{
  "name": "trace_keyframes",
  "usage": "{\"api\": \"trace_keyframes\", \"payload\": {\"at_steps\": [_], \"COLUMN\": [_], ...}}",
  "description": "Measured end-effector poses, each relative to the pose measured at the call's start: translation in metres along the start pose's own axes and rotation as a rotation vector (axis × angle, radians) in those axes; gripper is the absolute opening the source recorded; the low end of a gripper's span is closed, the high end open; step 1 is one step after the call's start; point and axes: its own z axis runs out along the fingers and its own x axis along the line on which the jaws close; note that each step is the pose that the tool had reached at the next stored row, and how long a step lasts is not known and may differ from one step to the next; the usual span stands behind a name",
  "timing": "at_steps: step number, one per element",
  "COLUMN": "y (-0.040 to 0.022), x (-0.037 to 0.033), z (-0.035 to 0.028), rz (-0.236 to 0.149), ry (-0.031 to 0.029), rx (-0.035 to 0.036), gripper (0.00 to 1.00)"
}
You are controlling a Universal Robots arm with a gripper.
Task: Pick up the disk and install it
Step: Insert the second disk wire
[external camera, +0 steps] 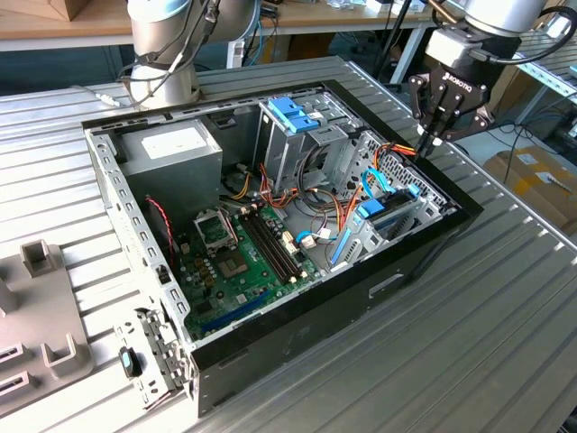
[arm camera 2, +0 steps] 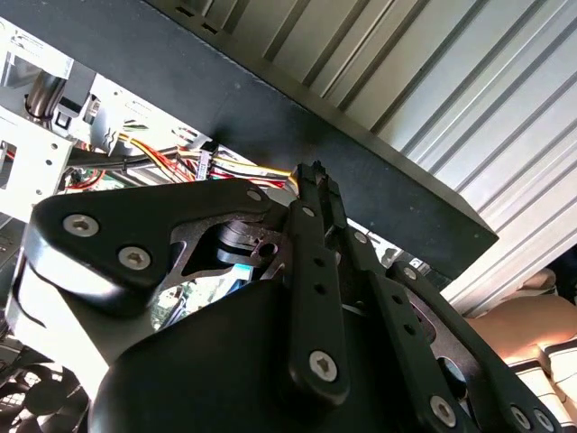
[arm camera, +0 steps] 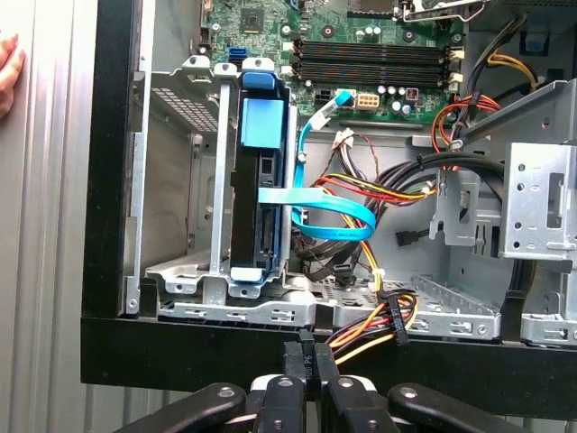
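Case (external camera: 270,361) lies open on its side, used here as landmark. Disk (arm camera: 261,180) already sits on edge in the drive cage (arm camera: 212,271) at the case's front corner, blue rail frame showing. Long axis runs from the case's black wall toward the motherboard (arm camera: 379,45); the blue tab end points at the motherboard.

Gripper (external camera: 431,135) hangs above the black wall, fingers closed on power leads.

Risks, judged:
1. Power leads (arm camera: 379,316) are held between the fingertips; a descent could snag them.
2. Blue data cable (arm camera: 325,221) crosses the disk; catching it may unseat the drive.
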Motion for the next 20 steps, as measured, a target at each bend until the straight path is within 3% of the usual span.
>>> {"api": "trace_keyframes", "payload": {"at_steps": [11, 20], "y": [0.0097, 0.0345], "x": [-0.0005, -0.0017], "z": [0.0001, 0.0004], "rz": [0.0, 0.0], "ry": [0.0001, 0.0], "rx": [0.0, 0.0], "gripper": [0.16, 0.16]}}
